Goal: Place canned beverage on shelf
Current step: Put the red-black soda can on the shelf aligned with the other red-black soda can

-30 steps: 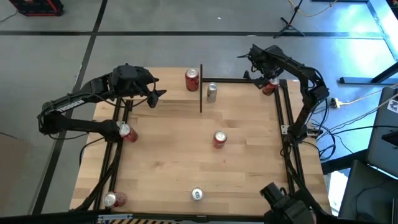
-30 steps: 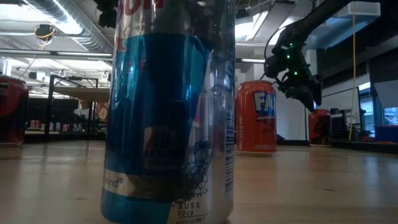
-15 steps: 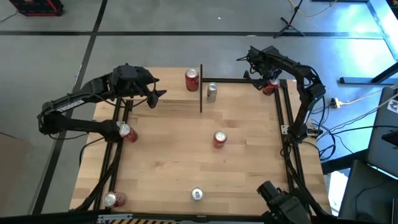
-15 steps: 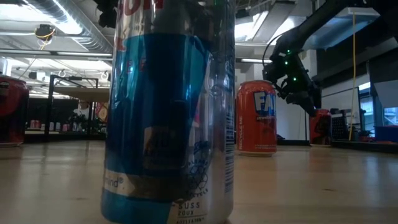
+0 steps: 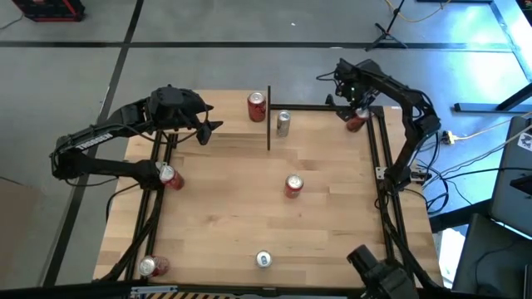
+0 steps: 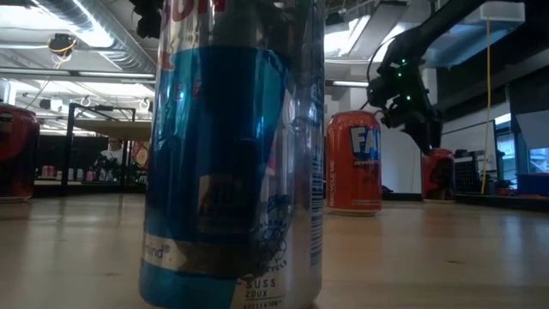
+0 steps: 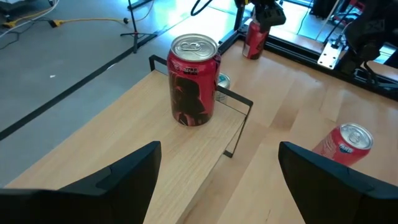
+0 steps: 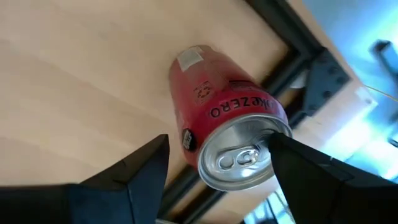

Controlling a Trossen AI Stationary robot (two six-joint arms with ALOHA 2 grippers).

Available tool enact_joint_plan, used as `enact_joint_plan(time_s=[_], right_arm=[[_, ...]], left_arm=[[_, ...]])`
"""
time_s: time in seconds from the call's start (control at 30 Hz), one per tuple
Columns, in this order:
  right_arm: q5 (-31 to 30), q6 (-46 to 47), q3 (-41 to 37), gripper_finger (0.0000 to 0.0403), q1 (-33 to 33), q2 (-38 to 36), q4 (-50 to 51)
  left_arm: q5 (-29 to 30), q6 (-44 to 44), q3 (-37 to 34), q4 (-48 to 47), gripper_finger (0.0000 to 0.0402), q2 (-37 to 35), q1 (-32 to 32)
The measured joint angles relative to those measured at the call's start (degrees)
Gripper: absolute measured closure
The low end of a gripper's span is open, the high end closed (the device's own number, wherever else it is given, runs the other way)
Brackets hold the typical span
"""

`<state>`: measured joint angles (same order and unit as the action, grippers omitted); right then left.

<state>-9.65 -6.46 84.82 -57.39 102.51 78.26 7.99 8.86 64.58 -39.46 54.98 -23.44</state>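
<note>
shelf sits at the table's far edge, a small light-wood board with a thin black post at its end, and a red can already stands upright on it. in the left wrist view that same can rises well ahead of the left gripper's spread fingers, centred between them but far beyond reach.

the left gripper hangs over the far left part of the table, jaws open and holding nothing.

the right gripper is at the far right corner, directly above a red zero can. its jaws are open, one finger on each side of the can's top, and the silver lid with its pull tab lies in the gap between them. whether the pads touch the can cannot be told.

a silver can stands just beyond the shelf's post, on the right gripper's side. another red can stands mid-table, well away from both sets of jaws. a blue and silver can fills the low view.
</note>
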Motion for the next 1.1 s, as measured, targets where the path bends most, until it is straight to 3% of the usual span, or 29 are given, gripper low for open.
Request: enact_joint_plan(time_s=[0.2, 0.4, 0.67, 0.8, 0.97, 1.1], right_arm=[[6.7, -2.0, -0.2, 0.0136, 2.5, -2.4, -0.7], [0.3, -2.8, -0.2, 0.0136, 4.3, -3.9, -0.5], [0.9, -0.9, -0.2, 0.0132, 4.5, -3.9, -0.7], [1.9, -0.6, -0.2, 0.0096, 4.5, -3.9, 0.5], [2.4, -1.5, -0.2, 0.0018, 4.5, -3.9, 1.4], [2.7, -0.8, -0.2, 0.0024, 4.5, -3.9, 2.9]], left_arm=[[0.0, 0.0, 0.0, 0.0, 0.0079, 0.0, 0.0], [0.0, 0.0, 0.0, 0.0, 0.0079, 0.0, 0.0], [0.0, 0.0, 0.0, 0.0, 0.0079, 0.0, 0.0], [-0.8, 1.0, 0.0, 0.0, 0.0079, 0.0, 0.0], [-1.5, 1.3, 0.0, 0.0, 0.0079, 0.0, 0.0], [-1.5, 1.6, 0.0, 0.0, 0.0079, 0.0, 0.0]])
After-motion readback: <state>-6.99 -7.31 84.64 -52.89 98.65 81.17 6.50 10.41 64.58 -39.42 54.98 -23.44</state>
